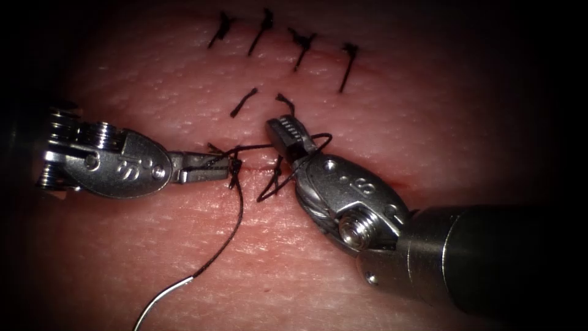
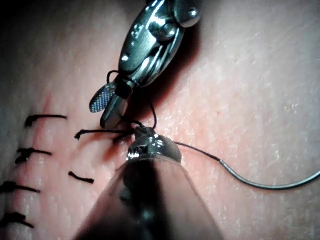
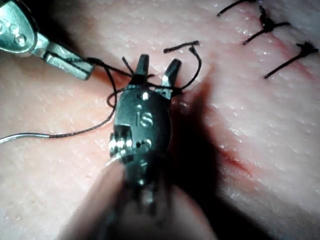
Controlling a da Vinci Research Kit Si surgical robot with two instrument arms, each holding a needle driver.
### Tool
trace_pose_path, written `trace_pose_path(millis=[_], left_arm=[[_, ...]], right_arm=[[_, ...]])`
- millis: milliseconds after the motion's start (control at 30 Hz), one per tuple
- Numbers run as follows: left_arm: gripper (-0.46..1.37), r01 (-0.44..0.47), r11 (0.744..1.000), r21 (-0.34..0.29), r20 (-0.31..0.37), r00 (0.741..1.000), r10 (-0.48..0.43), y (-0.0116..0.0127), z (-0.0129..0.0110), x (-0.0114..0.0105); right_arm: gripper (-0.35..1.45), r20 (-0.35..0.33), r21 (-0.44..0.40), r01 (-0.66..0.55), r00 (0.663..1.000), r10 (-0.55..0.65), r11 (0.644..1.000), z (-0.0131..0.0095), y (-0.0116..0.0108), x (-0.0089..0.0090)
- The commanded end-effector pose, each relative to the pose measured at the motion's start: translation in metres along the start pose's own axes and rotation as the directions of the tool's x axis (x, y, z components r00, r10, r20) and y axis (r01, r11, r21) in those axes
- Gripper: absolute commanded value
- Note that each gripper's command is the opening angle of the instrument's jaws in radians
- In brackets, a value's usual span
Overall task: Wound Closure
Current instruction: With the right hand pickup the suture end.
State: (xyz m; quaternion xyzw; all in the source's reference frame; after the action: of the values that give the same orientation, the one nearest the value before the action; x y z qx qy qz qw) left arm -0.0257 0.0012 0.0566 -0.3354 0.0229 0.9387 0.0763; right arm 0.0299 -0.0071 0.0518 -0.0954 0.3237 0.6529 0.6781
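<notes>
1. The left hand (image 1: 211,173) comes in from the endoscope view's left with its long axis running nearly level, tip pointing right toward the cut (image 1: 263,167). Its jaws are pressed together on the thread (image 1: 236,217) right at the stitch site.
2. The right hand (image 1: 291,138) enters from the lower right, its long axis slanting up and to the left, so its tip points toward the upper left. In the right wrist view its two jaws stand apart in a narrow V (image 3: 157,75), with thread looped round the neck just behind them; nothing is clamped between them as far as can be seen.
3. The thread runs slack from the left hand's tip across to the right hand, where a loop wraps the tool. Another strand drops from the left hand's tip down the tissue (image 1: 367,110), curving to the lower left.
4. The needle (image 1: 162,297) lies on the tissue surface well below the cut, held by neither hand and not in the tissue. Its thread end points up and right; its curve sweeps down to the picture's lower edge, where the tip passes out of view.
5. Four finished stitches (image 1: 300,46) sit in a row above, each lying roughly upright across the closed part of the cut. Two short cut ends (image 1: 244,102) lie just above the hands.
</notes>
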Motion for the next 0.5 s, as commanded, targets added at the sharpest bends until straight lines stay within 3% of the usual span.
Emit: trace_pose_path(millis=[33,167,333,500], left_arm=[[-0.35,-0.002,1.0,-0.012,0.001,1.0,0.002,0.0003,-0.0001,0.0002],[-0.35,-0.011,1.0,-0.017,0.001,1.0,0.011,0.0012,-0.0004,0.0007],[-0.35,-0.014,1.0,-0.021,-0.003,1.0,0.014,0.0018,-0.0005,0.0012],[-0.35,-0.018,0.999,-0.031,-0.011,1.0,0.017,0.0018,-0.0007,0.0016]], right_arm=[[0.71,0.002,0.0,-0.001,1.0,0.001,1.0,0.0001,0.0,0.0],[0.84,0.014,-0.004,-0.017,1.0,0.018,1.0,0.0002,0.0001,-0.0001],[0.85,0.044,-0.013,-0.017,0.999,0.018,1.0,0.0006,0.0002,-0.0005],[1.02,0.075,-0.027,-0.006,0.997,0.008,1.0,0.0017,0.0008,-0.0014]])
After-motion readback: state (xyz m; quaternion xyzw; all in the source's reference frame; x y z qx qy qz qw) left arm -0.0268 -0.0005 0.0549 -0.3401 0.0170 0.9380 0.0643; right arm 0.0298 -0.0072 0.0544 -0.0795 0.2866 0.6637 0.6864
